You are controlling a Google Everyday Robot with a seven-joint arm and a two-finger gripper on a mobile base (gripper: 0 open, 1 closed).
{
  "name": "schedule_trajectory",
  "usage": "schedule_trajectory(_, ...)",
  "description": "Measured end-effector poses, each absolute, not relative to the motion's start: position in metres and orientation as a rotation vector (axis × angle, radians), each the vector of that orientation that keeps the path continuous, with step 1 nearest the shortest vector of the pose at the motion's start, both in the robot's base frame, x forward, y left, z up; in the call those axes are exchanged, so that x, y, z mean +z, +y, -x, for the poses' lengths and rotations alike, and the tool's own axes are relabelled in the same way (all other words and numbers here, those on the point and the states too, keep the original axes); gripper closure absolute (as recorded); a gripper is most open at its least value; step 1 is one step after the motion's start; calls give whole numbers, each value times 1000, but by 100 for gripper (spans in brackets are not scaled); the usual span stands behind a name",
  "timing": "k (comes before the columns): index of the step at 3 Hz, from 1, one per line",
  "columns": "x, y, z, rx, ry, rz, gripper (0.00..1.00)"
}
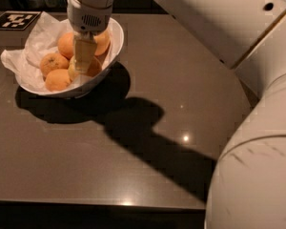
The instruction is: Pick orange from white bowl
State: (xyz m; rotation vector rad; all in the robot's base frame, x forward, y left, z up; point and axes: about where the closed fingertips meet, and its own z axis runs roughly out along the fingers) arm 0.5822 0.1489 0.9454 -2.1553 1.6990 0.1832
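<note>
The claw (84, 65) hangs above the glossy, flaring white bowl (115, 39) at the far left of the smooth dark tabletop (62, 161). It is above the pale, round orange (70, 72), which lies on crumpled paper (31, 44). Whether the claw grips the orange cannot be told.

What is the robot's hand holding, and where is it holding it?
Cannot tell. The gripper is above the fruits in the white bowl; no hold shows.
</note>
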Motion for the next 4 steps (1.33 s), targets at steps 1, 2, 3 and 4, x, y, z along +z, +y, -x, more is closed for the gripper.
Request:
schedule_trajectory(1, 935, 150, -578, 219, 1720, 2167, 53)
schedule_trajectory(2, 937, 150, -578, 219, 1720, 2167, 35)
schedule_trajectory(3, 935, 151, -578, 228, 1721, 2178, 21)
schedule_trajectory(4, 927, 152, -577, 240, 1722, 2200, 7)
